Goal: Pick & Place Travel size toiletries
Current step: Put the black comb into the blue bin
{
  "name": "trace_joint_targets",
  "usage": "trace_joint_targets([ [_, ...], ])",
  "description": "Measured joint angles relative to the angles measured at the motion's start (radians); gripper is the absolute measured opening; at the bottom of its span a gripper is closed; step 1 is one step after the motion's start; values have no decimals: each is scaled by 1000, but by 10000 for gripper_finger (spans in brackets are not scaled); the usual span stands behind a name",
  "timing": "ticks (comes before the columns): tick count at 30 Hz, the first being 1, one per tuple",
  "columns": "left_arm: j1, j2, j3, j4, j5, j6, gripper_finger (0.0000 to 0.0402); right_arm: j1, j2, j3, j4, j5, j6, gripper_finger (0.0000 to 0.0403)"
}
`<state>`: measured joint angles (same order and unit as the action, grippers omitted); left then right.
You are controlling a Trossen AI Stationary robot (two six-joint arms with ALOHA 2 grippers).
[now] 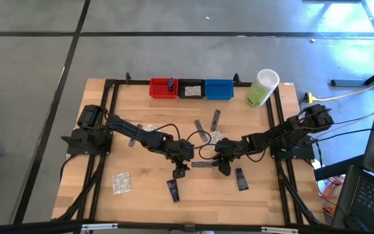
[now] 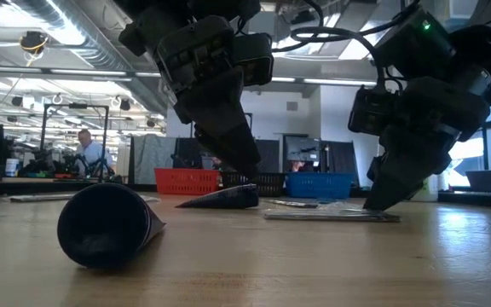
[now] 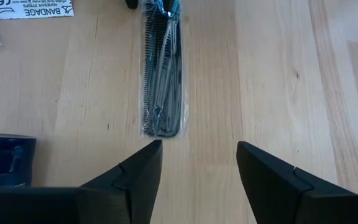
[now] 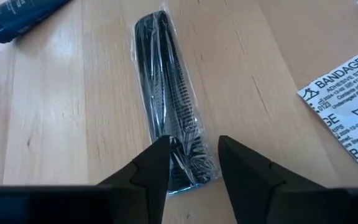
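Observation:
A black comb in a clear wrapper (image 1: 202, 164) lies flat on the table between my two grippers. My right gripper (image 4: 193, 158) is open, and its fingers stand on either side of the comb's right end (image 4: 188, 169). My left gripper (image 3: 199, 162) is open just short of the comb's other end (image 3: 161, 127) and holds nothing. Two navy tubes (image 1: 173, 190) (image 1: 241, 179) lie nearer the front edge. A white bandage packet (image 4: 353, 106) lies beside the comb. My right gripper comes slanting down from the table's right, its fingers (image 4: 157, 158) along the comb and at table height. The wrapper's end (image 4: 197, 171) reaches both fingers' inner sides; I cannot tell whether they touch it. The comb lies flat on the wood.
Red (image 1: 163, 89), black (image 1: 191, 89) and blue (image 1: 219, 89) bins stand along the far edge, with a pale-green container (image 1: 261, 88) to their right. Grey sachets (image 1: 215, 118) lie mid-table and a white bandage packet at the front left. People show in the room behind.

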<state>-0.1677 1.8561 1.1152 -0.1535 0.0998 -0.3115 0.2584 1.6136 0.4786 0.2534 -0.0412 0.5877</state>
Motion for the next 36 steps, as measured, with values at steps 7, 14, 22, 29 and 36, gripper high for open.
trace_joint_targets([
  [7, 0, 0, 0, 0, 0, -4, 205, 0, -2, 1, -12, -1, 3, 156],
  [14, 0, 0, 0, 0, 2, -5, 205, 2, -20, 2, -45, -4, 7, 173],
  [22, 0, 0, 0, 0, 6, -6, 205, 10, -57, -2, -97, -1, 34, 158],
  [29, 2, 0, 0, 7, 7, -7, 205, 14, -57, -6, -80, 38, 33, 148],
  [36, 2, 0, 0, 8, 5, 16, 205, 14, -56, -7, -70, 48, 34, 160],
])
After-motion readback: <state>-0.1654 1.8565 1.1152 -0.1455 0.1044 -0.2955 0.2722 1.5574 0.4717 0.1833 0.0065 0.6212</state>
